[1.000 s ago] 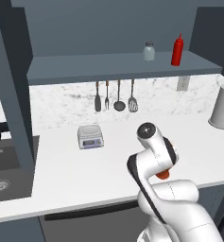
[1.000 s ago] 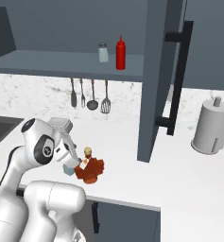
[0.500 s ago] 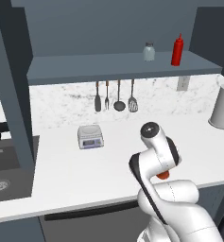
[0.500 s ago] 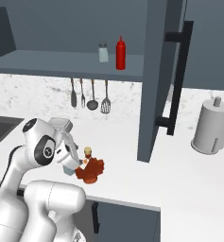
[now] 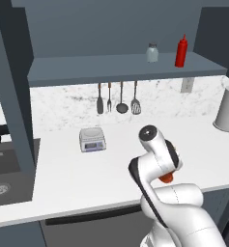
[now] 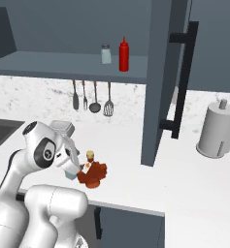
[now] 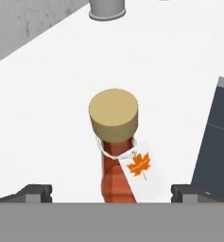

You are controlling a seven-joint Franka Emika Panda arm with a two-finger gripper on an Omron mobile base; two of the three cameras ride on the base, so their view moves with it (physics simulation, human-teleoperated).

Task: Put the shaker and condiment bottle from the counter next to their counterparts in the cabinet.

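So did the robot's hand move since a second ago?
Yes, a little. The gripper has drawn back to the left from the condiment bottle, judged against the kitchen scale and hanging utensils, which kept their places.

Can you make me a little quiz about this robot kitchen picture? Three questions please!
1. True or false: the gripper is clamped shut on the condiment bottle.
2. What stands beside the red squeeze bottle on the cabinet shelf? A) a shaker B) a cup C) a spoon
3. Fill in: the condiment bottle's cap is ___ coloured.

Key: 1 false, the jaws are open either side of it; 2 A, the shaker; 3 tan.
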